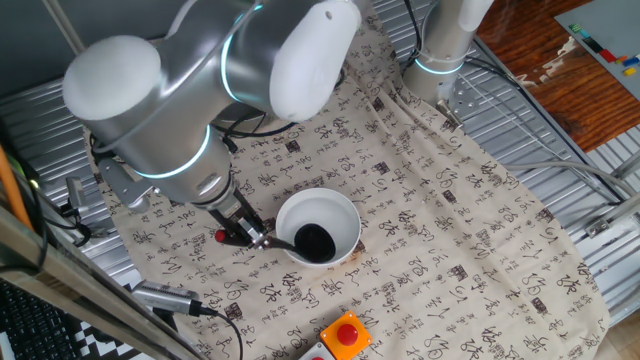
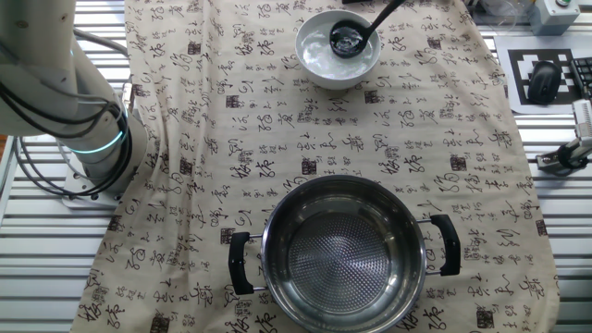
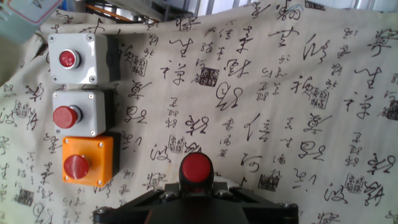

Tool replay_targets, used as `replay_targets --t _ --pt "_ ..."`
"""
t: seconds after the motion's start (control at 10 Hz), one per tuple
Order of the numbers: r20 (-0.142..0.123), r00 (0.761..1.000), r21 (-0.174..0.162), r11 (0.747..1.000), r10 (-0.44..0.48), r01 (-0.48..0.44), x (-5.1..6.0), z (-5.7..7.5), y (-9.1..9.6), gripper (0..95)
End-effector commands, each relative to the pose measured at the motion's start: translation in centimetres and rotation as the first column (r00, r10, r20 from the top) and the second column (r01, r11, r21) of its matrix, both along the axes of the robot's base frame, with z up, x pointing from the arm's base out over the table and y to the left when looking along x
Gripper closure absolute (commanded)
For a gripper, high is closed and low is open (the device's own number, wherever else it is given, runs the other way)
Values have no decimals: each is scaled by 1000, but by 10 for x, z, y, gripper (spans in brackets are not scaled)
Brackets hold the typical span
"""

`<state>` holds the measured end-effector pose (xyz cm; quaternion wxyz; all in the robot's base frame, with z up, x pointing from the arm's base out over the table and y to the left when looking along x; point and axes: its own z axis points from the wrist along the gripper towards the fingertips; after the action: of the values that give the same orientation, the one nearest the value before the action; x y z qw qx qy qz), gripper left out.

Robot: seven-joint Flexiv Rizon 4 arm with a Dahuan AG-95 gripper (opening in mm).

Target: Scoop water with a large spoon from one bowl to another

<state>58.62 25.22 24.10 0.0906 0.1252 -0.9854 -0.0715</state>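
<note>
The white bowl (image 1: 318, 228) stands on the patterned cloth and holds water; it also shows at the far end in the other fixed view (image 2: 338, 49). The black ladle (image 1: 313, 241) has its cup down in this bowl (image 2: 348, 39). My gripper (image 1: 243, 233) is shut on the ladle's handle near its red end (image 1: 220, 236). In the hand view the red end (image 3: 196, 167) sticks up between the dark jaws. The steel pot with black handles (image 2: 344, 248) stands apart at the near end of the cloth, and whether it holds any water cannot be told.
Button boxes lie on the cloth beside the bowl: one orange (image 1: 345, 335), also seen in the hand view (image 3: 87, 160), and two grey ones (image 3: 78, 58) (image 3: 79, 112). A second arm's base (image 2: 92, 157) stands at the cloth's edge. Cables run along the metal table rails.
</note>
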Motion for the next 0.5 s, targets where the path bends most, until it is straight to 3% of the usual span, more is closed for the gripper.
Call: replay_targets --t 0.1,0.5 --pt "-18 1000 0 1000 4 -4 -1 3 -1 950" --pt "-58 998 -3 1000 5 -5 -7 11 -4 950"
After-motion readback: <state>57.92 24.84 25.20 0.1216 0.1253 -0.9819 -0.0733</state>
